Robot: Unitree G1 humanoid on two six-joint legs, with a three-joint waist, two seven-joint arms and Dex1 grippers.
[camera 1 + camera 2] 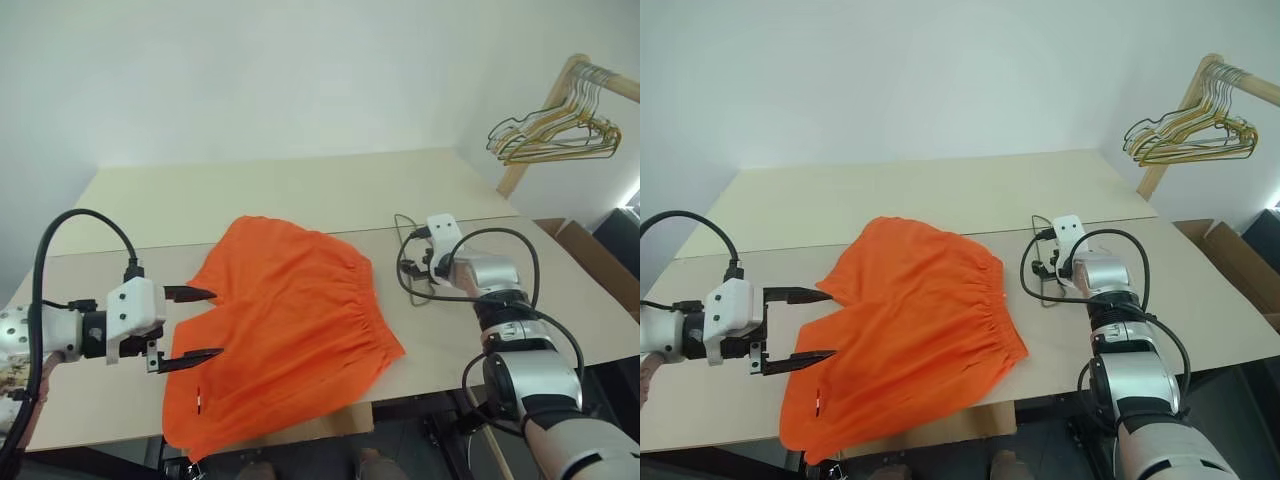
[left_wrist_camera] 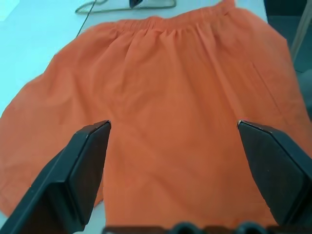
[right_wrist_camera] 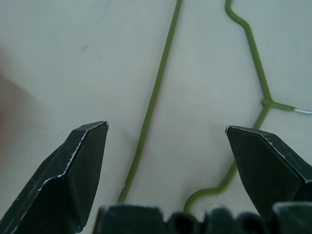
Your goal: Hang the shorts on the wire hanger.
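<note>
Shorts of bright orange fabric lie spread flat near the middle of the pale table, slightly toward the six o'clock side, with one leg hanging just over the near edge. Their gathered elastic waistband runs along the three o'clock side, and a small white tag sits on the fabric near the seven o'clock corner. At nine o'clock from the shorts the left gripper points toward them, its two black fingers spread wide with nothing between them; the upper fingertip reaches the edge of the fabric, though whether it touches cannot be told, and the left wrist view looks straight across the orange cloth. At three o'clock from the shorts, just beside the waistband, the thin greenish wire hanger lies flat on the table. The right gripper is over it, fingers wide apart and empty, with one straight run of the wire and the bent neck passing between them in the right wrist view. Well apart, at one o'clock, a bunch of gold and pale hangers hangs from a wooden rail.
</note>
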